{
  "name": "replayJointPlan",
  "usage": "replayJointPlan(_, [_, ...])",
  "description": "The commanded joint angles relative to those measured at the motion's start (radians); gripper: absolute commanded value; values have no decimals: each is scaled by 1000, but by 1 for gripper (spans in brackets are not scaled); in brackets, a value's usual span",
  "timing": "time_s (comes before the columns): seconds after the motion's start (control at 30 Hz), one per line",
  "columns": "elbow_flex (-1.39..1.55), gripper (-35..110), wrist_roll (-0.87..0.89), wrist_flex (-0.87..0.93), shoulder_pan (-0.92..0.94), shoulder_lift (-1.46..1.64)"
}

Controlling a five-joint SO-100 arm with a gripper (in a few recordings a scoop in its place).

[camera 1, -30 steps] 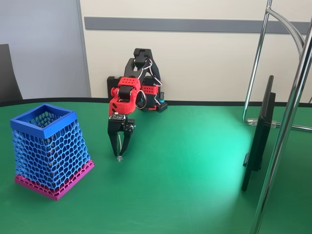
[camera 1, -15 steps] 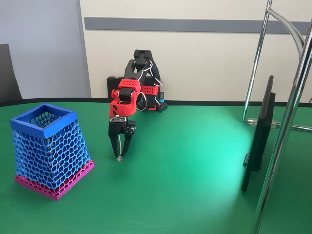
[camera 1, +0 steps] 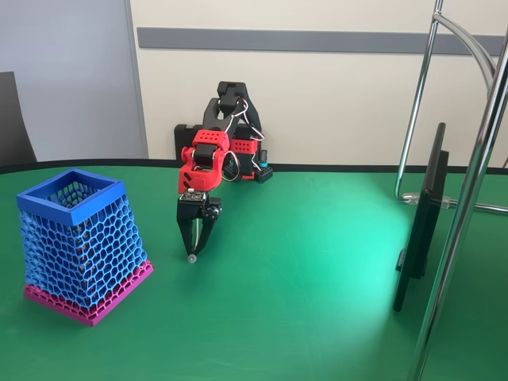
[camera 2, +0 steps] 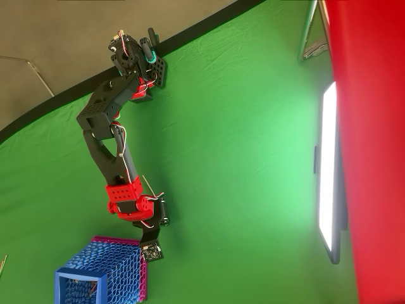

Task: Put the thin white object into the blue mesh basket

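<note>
Currently the claw [camera 1: 191, 248] points straight down, closed on the thin white object [camera 1: 191, 252] — its grey disc touches or nearly touches the green tabletop [camera 1: 317, 262]. Upright hold suits a lift; the blue mesh basket [camera 1: 79, 242] stands near, to the fixed view's left — empty of it.

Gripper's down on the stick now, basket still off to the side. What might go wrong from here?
1. The thin white object is very slender and stands nearly upright between the fingers of the gripper, its grey disc near the green table; a weak pinch may let it slip or swing on lifting.
2. The blue mesh basket has a tall rim; a low carry could hit it, and the dangling stick may snag the lattice.
</note>
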Motion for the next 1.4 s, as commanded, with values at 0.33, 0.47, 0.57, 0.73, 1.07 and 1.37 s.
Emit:
replayJointPlan(0.33, [-57,3,15,9,-11,8])
replayJointPlan(0.47, [-66,3,29,43,-17,38])
replayJointPlan(0.57, [-67,3,43,48,-26,64])
replayJointPlan(0.73, [-80,3,71,84,-48,118])
replayJointPlan(1.07, [-75,4,84,109,-54,161])
replayJointPlan(1.37, [-21,11,61,132,-48,152])
